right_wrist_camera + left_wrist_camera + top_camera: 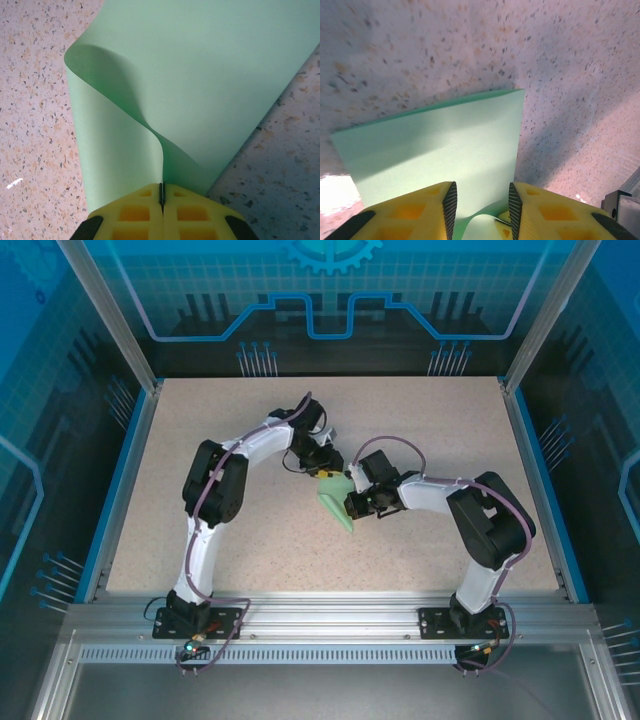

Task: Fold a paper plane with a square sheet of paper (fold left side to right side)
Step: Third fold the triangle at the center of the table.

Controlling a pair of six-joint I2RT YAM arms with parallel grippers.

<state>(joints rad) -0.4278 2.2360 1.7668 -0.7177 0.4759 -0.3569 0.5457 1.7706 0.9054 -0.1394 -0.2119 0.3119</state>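
Roughly at the middle of the tabletop [250, 550], the two arms meet over the square sheet of paper [335, 505], which lies between them and shows pale mint green against the speckled surface.

The right end effector [352, 502] is pinched fully closed on one edge of the sheet. In its wrist view, the yellow fingers [135, 212] press together, with the thin green edge caught in the seam between them. Just ahead of those fingers the paper rises off the tabletop and bends in a soft curve. One flap rolls over to the left, and a broad flap stretches away ahead and to the right.

The left end effector [322, 468] has its jaws partly apart, with a clear gap between the black ribbed pads [451, 202]. The sheet spreads flat ahead of it and to its left, and a curled bit of green shows low in the gap. I cannot tell whether the pads touch the paper.

Every face of the sheet in view is plain. Beyond both end effectors, the blue back panel [330, 280] carries a printed gear emblem and circuit-like lines.
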